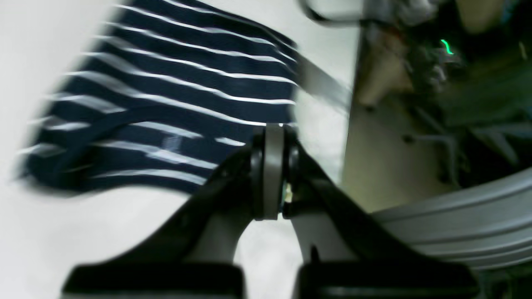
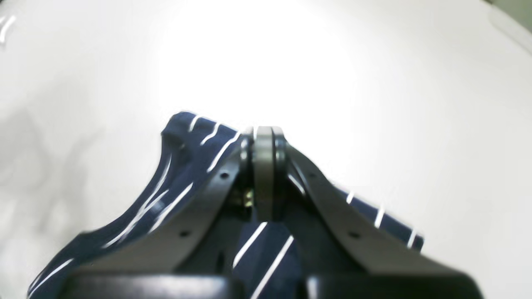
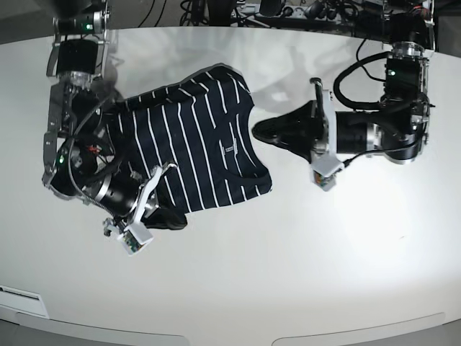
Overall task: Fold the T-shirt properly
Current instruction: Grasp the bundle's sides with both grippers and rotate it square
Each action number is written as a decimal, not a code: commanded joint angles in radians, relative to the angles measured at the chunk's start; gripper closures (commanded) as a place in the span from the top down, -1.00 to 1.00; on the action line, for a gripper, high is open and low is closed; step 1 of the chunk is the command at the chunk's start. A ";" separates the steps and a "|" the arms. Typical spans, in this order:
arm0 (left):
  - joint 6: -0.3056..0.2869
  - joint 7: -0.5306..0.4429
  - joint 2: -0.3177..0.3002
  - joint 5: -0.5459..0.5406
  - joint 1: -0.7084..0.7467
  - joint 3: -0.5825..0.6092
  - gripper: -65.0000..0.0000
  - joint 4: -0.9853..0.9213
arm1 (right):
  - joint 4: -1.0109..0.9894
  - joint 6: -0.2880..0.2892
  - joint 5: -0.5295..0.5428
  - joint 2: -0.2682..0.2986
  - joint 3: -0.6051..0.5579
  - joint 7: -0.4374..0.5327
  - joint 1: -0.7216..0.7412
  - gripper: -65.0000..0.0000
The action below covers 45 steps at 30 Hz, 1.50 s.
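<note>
R hand [image 2: 263, 141] pinched shut on nothing, above T-shirt [image 3: 194, 144] edge, cloth lying under fingers. L hand [image 1: 272, 133] closed, holding nothing, just beside shirt's other side, off cloth. Shirt mid-surface [image 3: 302, 259], partly spread, lower corner rumpled. Step, likely: fold underway, R side not gripped. Next: both need to open, take matching edges. Plenty bare room w/ front edge well clear.
</note>
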 commanded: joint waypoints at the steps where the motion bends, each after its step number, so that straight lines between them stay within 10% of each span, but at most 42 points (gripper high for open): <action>1: -0.008 -0.009 0.008 0.014 -0.013 0.028 -1.00 0.012 | -0.035 0.004 0.012 0.018 -0.010 0.022 0.050 -1.00; 18: -0.008 -0.294 0.073 0.717 0.066 0.321 -1.00 -0.043 | -0.443 0.004 -0.234 0.149 -0.345 0.118 0.237 -1.00; 27: 0.014 -0.470 -0.052 0.895 0.019 0.321 -1.00 -0.131 | -0.327 0.004 0.111 0.351 -0.343 -0.030 0.117 -1.00; 34: 0.014 -0.480 -0.064 0.867 -0.139 0.321 -1.00 -0.235 | -0.078 0.004 0.171 0.398 -0.240 -0.032 -0.027 -1.00; 45: -0.008 -0.101 -0.064 0.311 -0.177 0.321 -1.00 -0.174 | -0.127 -0.103 -0.183 0.398 -0.063 0.076 -0.041 -1.00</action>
